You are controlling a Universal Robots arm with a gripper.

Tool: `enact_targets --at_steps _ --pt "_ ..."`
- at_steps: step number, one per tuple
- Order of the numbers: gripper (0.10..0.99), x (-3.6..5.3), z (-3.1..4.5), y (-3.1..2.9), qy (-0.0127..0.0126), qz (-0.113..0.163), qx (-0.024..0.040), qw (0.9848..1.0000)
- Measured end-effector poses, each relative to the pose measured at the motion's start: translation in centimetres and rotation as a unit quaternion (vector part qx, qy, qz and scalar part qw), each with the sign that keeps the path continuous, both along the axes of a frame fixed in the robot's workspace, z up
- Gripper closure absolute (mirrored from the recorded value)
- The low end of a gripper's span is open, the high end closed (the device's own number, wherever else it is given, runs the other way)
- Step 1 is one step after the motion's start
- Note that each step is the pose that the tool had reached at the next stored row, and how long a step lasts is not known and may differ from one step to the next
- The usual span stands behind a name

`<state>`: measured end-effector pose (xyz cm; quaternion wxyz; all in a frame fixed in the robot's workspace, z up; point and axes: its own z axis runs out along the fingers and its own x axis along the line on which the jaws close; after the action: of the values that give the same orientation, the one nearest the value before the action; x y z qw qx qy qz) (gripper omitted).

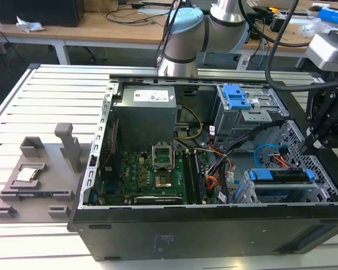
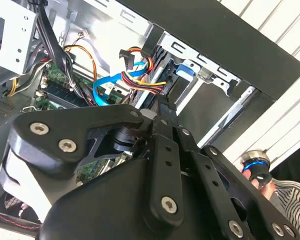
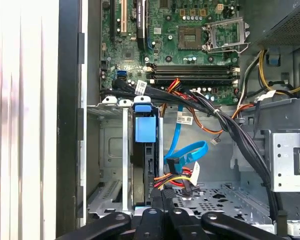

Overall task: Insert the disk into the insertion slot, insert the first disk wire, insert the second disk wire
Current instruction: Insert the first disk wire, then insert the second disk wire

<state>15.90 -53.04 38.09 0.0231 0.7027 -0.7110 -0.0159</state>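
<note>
1. Blue-framed silver hard drive (image 1: 281,179) is sitting in the low perforated silver cage (image 1: 327,195), at the exterior view's near right.
2. Black gripper (image 2: 162,105) is hovering, fingers narrow, by the red-yellow wire plug (image 3: 181,187); I'd square the plug to the port.

Arm (image 1: 180,50): silver tubes, pale-blue joint caps (image 1: 186,25), black cables (image 1: 268,64). Gripper (image 2: 162,112): black linkages, silver screws (image 2: 169,204).
</note>
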Motion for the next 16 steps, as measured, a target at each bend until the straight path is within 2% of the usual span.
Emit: enact_targets --at_steps 12,15,16 --pt "0.973 0.00 0.05 0.00 0.0000 0.000 -0.0001 1.0000" --pt "0.784 0.00 0.05 0.00 0.0000 0.000 -0.0001 1.0000" --pt "0.784 0.00 0.06 0.00 0.0000 0.000 -0.0001 1.0000"
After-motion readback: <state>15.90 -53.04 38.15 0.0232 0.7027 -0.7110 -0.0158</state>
